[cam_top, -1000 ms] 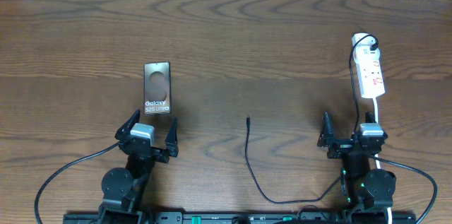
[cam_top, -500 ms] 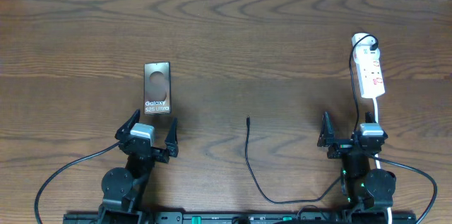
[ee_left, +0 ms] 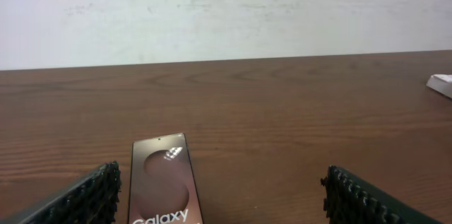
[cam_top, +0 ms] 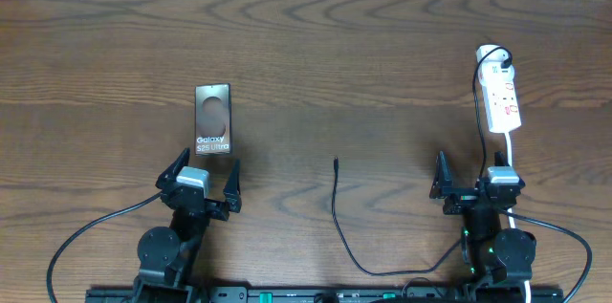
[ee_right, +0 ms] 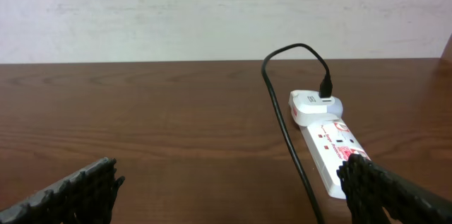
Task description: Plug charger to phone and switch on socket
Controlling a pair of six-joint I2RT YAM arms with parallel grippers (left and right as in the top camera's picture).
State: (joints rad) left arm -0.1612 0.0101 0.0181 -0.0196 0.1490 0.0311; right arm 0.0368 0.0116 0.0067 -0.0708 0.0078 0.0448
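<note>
The phone (cam_top: 212, 119) lies flat on the wooden table, its "Galaxy" lettering facing up; in the left wrist view the phone (ee_left: 161, 181) sits just ahead of the left finger. My left gripper (cam_top: 203, 179) (ee_left: 222, 199) is open and empty just short of it. The charger cable (cam_top: 334, 203) lies in the middle of the table, its connector tip (cam_top: 336, 162) free. Its other end is plugged into an adapter (ee_right: 314, 104) at the far end of the socket (cam_top: 501, 97) (ee_right: 328, 152). My right gripper (cam_top: 478, 184) (ee_right: 233, 192) is open and empty, in front of the socket.
The socket's white cord (cam_top: 510, 155) runs back past the right arm. The charger cable (ee_right: 282, 125) drops along the socket's left side toward the right gripper. A white wall lies behind the table's far edge (ee_left: 226, 60).
</note>
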